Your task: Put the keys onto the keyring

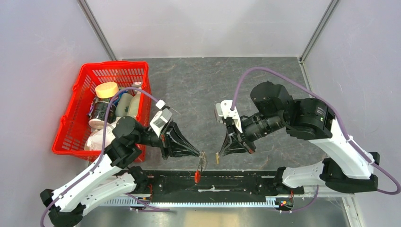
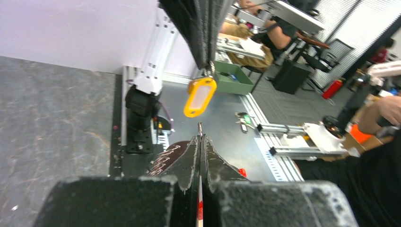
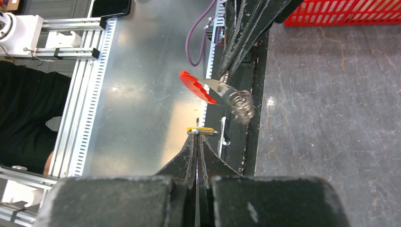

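The key [image 3: 201, 130] was a tiny yellow-gold piece, far smaller than the fingers pinching it. It lay edge-on in the right wrist view. From the left wrist camera [image 2: 199, 97] it showed as a rounded yellow frame with a paler centre, hanging from dark fingertips. The right gripper [image 3: 197, 138] had its 2 jaws pressed together on it, with the whole key hanging beyond the tips by its small metal ring.

Just beside it, but not touching, hung the keyring [image 1: 197, 176]. It had a bright red elongated tag [image 3: 196, 86] sticking out to one side. A small silvery coil of chain [image 3: 241, 101], blurred in the right wrist view, hung to the other. The left gripper [image 1: 200, 154] had its jaws clamped shut on the keyring about where tag and chain met. In the top view the red tag dangled below its tips.

Both pieces were held in the air over the near edge of the grey table [image 1: 198, 90], above the black rail [image 1: 213, 182] that carries the arm bases. The 2 grippers pointed toward each other, their tips close but apart. Well off to the left stood a red basket [image 1: 71, 127] holding bottles and a yellow-lidded jar [image 1: 106, 90].
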Action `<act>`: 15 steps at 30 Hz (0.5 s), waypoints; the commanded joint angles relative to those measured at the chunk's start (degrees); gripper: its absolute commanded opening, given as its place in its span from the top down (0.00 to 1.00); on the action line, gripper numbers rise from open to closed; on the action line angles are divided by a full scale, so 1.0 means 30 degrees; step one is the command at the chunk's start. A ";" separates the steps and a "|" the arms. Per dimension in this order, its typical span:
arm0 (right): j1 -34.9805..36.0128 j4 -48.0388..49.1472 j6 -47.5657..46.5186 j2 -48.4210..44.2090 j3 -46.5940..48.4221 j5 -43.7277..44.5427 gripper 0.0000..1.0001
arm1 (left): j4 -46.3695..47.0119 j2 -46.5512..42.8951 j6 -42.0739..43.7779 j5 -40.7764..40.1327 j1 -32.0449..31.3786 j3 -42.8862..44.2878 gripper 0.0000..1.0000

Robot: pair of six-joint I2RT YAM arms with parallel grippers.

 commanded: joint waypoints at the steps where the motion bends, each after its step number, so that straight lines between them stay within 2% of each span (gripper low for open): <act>1: 0.0094 0.1404 0.1470 0.0478 -0.0457 0.0473 1.00 | -0.2512 -0.0446 0.2311 -0.3809 -0.0069 0.0930 0.98; 7: 0.0093 0.3545 0.3521 0.0948 -0.0992 0.0846 1.00 | -0.3180 -0.0776 0.2501 -0.6246 -0.0074 0.0941 0.98; 15: 0.0096 0.4609 0.4836 0.1128 -0.1336 0.3032 1.00 | -0.3318 -0.0805 0.2847 -0.6894 -0.0064 0.0936 0.98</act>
